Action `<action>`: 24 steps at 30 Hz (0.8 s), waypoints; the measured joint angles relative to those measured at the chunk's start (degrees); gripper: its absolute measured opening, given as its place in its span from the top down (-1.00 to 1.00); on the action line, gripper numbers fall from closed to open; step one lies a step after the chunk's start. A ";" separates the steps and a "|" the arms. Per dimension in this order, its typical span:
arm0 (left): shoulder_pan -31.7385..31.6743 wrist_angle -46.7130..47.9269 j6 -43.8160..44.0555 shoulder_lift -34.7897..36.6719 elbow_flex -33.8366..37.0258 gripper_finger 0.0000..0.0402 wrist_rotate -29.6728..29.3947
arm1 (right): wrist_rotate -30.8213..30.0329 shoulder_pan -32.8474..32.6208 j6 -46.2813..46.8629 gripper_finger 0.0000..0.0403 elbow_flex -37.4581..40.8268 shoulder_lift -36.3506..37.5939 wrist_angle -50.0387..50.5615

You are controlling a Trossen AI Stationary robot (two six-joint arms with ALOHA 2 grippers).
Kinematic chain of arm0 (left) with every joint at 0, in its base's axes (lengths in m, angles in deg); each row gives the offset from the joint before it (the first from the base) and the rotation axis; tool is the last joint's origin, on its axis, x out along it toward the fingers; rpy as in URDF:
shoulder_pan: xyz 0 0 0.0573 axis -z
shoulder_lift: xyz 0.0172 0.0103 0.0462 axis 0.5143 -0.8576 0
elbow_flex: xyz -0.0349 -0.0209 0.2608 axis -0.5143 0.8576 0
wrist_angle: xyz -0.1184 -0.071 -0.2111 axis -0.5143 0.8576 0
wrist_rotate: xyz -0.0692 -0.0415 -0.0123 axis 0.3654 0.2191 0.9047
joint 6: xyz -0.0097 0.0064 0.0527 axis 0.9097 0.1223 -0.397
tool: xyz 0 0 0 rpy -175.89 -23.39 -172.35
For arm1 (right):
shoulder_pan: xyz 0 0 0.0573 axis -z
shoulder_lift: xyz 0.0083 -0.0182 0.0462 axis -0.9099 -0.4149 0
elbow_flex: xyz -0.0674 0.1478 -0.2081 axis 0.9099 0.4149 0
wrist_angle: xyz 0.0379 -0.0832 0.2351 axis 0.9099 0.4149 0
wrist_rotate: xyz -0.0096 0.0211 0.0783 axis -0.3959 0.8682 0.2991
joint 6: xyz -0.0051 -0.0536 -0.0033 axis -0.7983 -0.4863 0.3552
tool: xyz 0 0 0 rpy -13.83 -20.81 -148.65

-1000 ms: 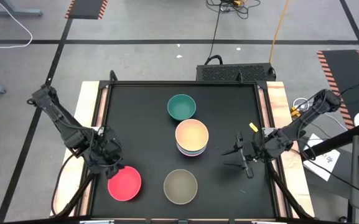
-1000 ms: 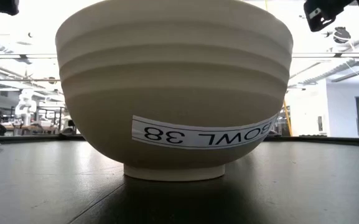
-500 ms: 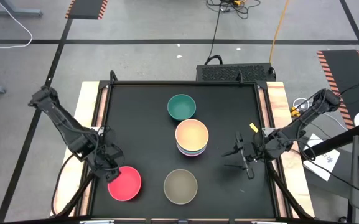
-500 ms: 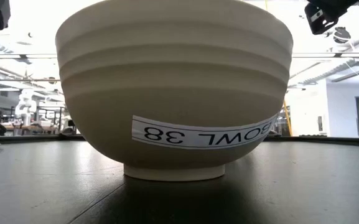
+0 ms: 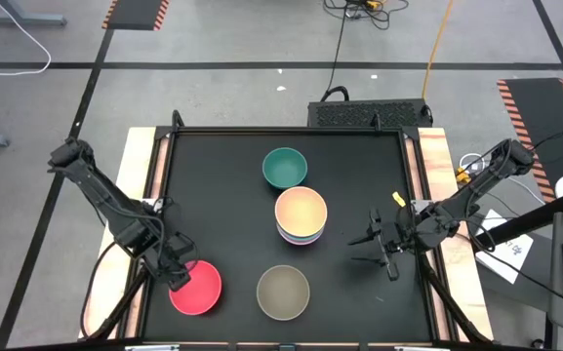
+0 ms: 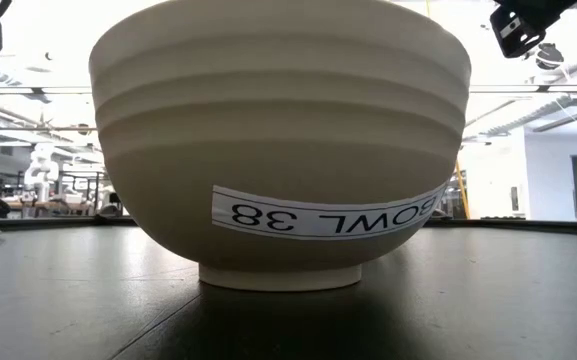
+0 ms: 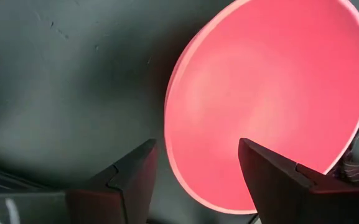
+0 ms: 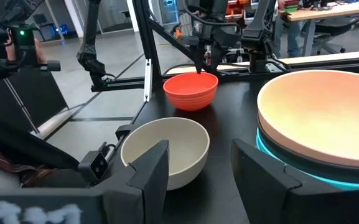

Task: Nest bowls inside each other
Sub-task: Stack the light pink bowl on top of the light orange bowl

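Now, left to right, as I stand.

Left jaws (image 5: 176, 276): released, parted and holding nothing, poised over the near rim of the red-pink bowl (image 5: 196, 289). In my left wrist view the rim runs between my two fingers (image 7: 132, 180), one outside the wall, one over the hollow.

Olive-grey bowl (image 5: 283, 292): on the counter (image 5: 222, 195), well apart from my left jaws on their far side, past the red-pink bowl; nearer to my right jaws.

Stack (image 5: 301, 218): peach-orange bowl on top, other colours nested beneath; it stands ahead of my right jaws. The teal bowl (image 5: 285, 168) stands alone just beyond it.

Right jaws (image 5: 374, 249): released, empty, waiting above the counter beside the stack.

Step in hand: I judge it the pick-up of the red-pink bowl, with three bowls not yet nested.

Next move calls for: lowering my left jaws until the rim sits deep between the fingers, clenching on the wall, then lifting and carrying to the stack without tipping.

What views differ on: the low view is filled by the olive-grey bowl (image 6: 278, 150), showing a label reading BOWL 38 upside down, seen nowhere else. My right wrist view shows the teal edge under the peach-orange bowl (image 8: 319, 118). Only the high view shows all four groups at once.
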 joint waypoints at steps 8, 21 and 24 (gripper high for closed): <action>0.00 0.02 1.93 -0.19 0.00 -0.13 -0.20 | 0.22 0.00 0.15 0.18 0.00 -0.01 0.25; 0.00 1.92 4.46 -6.49 0.00 -0.12 -0.28 | 0.26 0.00 -0.04 0.18 0.00 -0.02 0.26; -0.01 1.77 3.28 -8.54 0.00 0.03 -1.66 | 0.28 0.00 -0.27 0.18 0.00 -0.02 0.25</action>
